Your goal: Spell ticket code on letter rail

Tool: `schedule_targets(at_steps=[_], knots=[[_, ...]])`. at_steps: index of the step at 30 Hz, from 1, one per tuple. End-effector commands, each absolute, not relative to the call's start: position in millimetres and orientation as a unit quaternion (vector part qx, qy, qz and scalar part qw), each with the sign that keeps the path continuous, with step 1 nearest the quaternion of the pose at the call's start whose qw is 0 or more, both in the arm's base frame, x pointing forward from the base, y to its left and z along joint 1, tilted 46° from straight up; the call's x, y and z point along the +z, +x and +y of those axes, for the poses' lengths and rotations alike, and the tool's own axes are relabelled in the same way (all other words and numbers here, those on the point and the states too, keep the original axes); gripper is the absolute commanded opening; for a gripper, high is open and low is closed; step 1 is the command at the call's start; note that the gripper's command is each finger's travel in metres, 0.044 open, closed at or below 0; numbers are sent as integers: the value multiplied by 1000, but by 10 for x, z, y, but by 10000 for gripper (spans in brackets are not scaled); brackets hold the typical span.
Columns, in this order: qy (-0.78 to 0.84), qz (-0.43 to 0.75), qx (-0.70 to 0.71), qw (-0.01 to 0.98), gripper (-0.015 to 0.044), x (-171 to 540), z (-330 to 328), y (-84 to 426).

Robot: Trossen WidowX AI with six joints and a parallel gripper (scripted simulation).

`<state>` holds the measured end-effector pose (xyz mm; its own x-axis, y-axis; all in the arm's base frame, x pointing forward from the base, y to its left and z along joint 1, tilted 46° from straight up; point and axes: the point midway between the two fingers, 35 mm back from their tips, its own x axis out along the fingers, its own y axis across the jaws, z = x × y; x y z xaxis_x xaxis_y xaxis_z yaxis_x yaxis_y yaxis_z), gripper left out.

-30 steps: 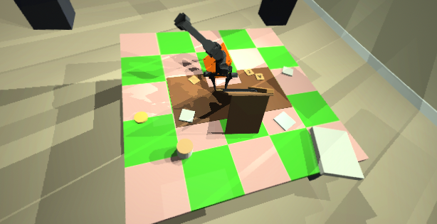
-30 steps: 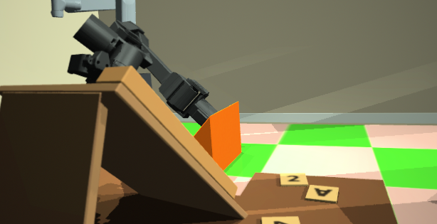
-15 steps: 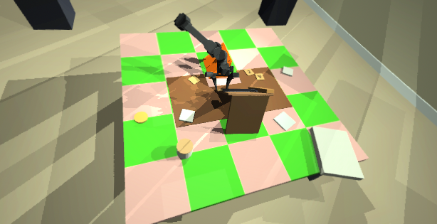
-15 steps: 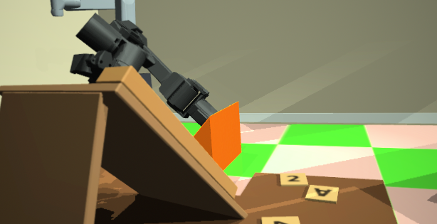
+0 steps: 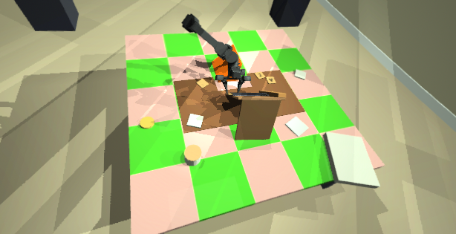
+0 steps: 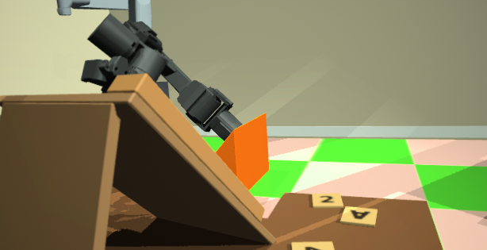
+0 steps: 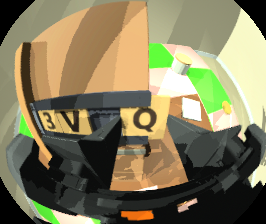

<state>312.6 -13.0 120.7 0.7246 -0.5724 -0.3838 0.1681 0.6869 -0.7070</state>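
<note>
The sloped board point(image 5: 258, 119) point(image 6: 190, 146) point(image 7: 99, 55) carries a dark letter rail point(image 7: 104, 98). In the wrist view a 3 tile point(image 7: 48, 120) and a V tile point(image 7: 72, 122) sit side by side at the rail's left end. My gripper point(image 5: 234, 93) point(image 7: 144, 118) is shut on the Q tile point(image 7: 144, 119), upright to the camera at the rail's right, open end, with a gap between V and Q. Loose on the brown mat lie a 2 tile point(image 5: 259, 75) point(image 6: 326, 200), an A tile point(image 5: 270, 79) point(image 6: 358, 216) and another tile point(image 5: 202, 83). No readable code shows on any white card.
White cards point(image 5: 194, 120) point(image 5: 296, 125) and a small white block point(image 5: 300, 74) lie around the board. A yellow disc point(image 5: 147, 122) point(image 7: 226, 107) and a tan-topped cylinder point(image 5: 192, 154) point(image 7: 182, 63) stand left of it. A large white slab point(image 5: 353, 159) overhangs the counter's right edge.
</note>
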Motion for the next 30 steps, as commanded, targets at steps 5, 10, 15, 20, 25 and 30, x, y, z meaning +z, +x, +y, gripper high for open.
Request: schedule_targets(at_steps=[5,10,15,20,25,30], knots=[[-333,306,-215,866,0,1155,-102,3131],[-333,306,-215,866,0,1137,-84,3135],[-333,306,-215,866,0,1119,-67,3139],[-333,306,-214,866,0,1106,-53,3143],[-333,306,-214,866,0,1108,-50,3143],[-333,306,-214,866,0,1099,-34,3146]])
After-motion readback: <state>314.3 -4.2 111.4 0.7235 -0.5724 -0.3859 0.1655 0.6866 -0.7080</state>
